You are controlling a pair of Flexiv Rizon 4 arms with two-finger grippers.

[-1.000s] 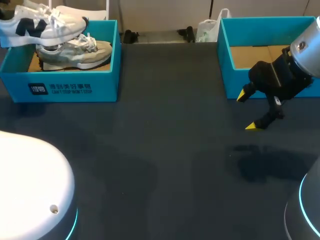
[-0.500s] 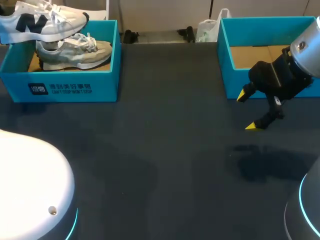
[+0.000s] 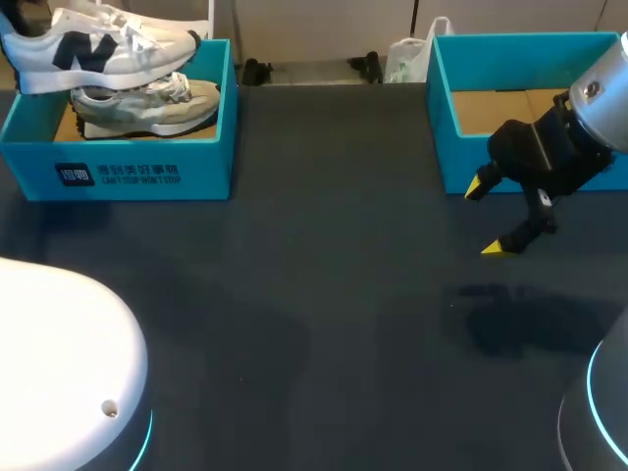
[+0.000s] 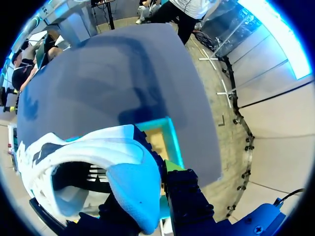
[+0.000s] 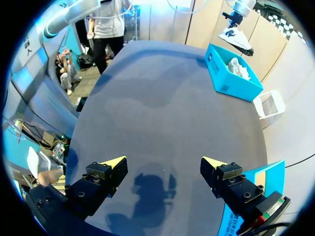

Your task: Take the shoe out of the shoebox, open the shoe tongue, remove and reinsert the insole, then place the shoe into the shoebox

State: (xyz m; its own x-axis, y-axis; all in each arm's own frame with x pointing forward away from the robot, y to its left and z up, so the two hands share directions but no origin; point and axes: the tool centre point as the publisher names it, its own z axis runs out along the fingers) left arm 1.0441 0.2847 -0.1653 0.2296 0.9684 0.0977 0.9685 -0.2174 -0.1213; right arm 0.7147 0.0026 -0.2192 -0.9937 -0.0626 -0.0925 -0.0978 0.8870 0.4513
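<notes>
Shoe (image 3: 108, 49): white with a dark side mark, raised above the left shoebox (image 3: 147, 172), its sole just over the grey shoe (image 3: 147, 106) that lies inside. My left gripper (image 4: 147, 196): clamped on the shoe at the heel, which sits between the two fingers. My right gripper (image 3: 487, 218): jaws wide, nothing in them, hanging over the dark table (image 3: 314, 314) just in front of the right shoebox (image 3: 442, 118), whose cardboard floor shows.

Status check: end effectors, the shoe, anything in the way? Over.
Left end effector shut on white shoe, above left shoebox. Right end effector open, over table by right shoebox. Grey shoe in left shoebox, directly below.
</notes>
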